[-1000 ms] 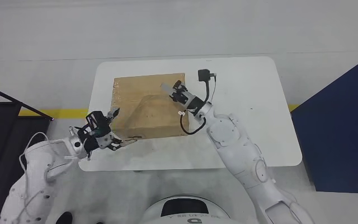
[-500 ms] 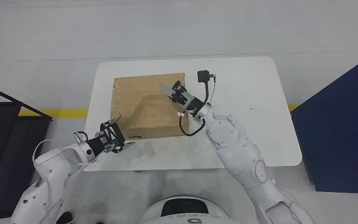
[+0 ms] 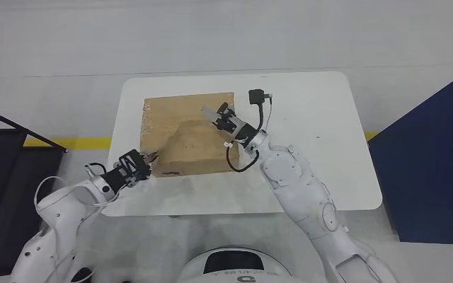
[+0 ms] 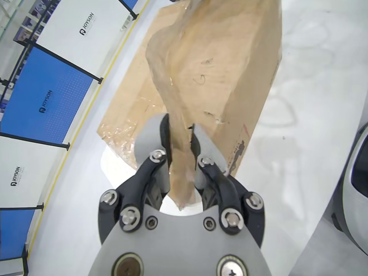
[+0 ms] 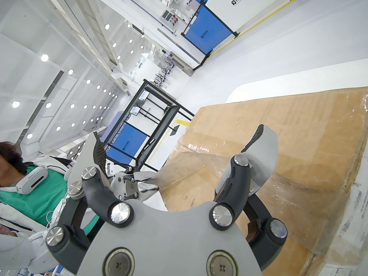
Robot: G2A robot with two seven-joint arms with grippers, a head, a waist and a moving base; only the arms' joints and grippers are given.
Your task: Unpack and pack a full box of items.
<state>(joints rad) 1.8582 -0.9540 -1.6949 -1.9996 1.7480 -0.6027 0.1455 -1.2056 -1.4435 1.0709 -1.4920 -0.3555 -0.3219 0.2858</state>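
Left wrist view: left claw closing around a thin, sticky tape strip stretched up from the stiff cardboard box on the tabletop; right claw spread over its top. The tape likely tears, so grip it low.

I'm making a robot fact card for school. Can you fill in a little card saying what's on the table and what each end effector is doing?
surface: white table
main thing: brown cardboard box, flaps shut, on the table
peeled part: tape strip lifted off the box top, its far end stuck to the box
left end effector: closing around the tape strip, at the box's near corner
right end effector: open, over the box top, holding nothing
extra: black camera with a cable, on the right wrist
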